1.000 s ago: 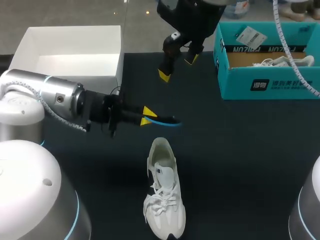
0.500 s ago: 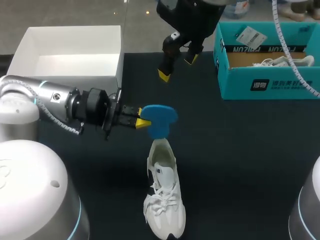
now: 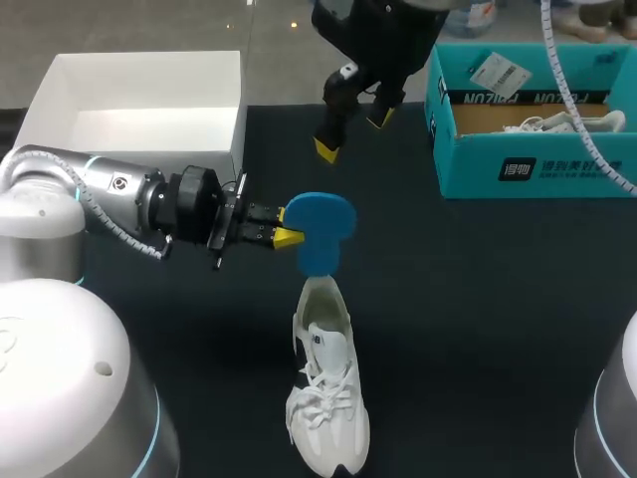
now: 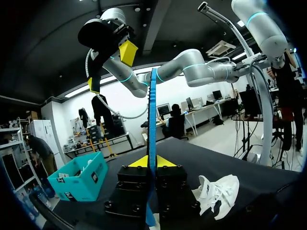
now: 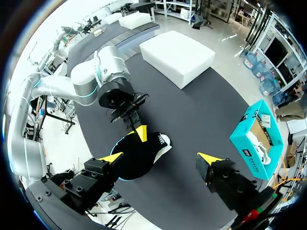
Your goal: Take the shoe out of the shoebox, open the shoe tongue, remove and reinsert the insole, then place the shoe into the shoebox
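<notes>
Left hand [image 3: 282, 227] closed on blue insole [image 3: 318, 231], both yellow tips pinching its edge. Insole held in air, flat face toward robot, near heel end of white shoe [image 3: 326, 388]. Shoe lies on dark tabletop [image 3: 478, 319], laces up, toe toward robot. Right hand [image 3: 354, 133] hangs over far side of tabletop, fingers wide apart, nothing between. Teal shoebox [image 3: 528, 169] open at far right; white box [image 3: 139, 105] at far left.

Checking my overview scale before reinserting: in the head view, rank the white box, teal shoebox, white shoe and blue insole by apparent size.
1-2. white box and teal shoebox: alike; the shoebox runs off the view's edge.
3. white shoe.
4. blue insole, held up in the left gripper, nearer the camera, yet smallest.
</notes>
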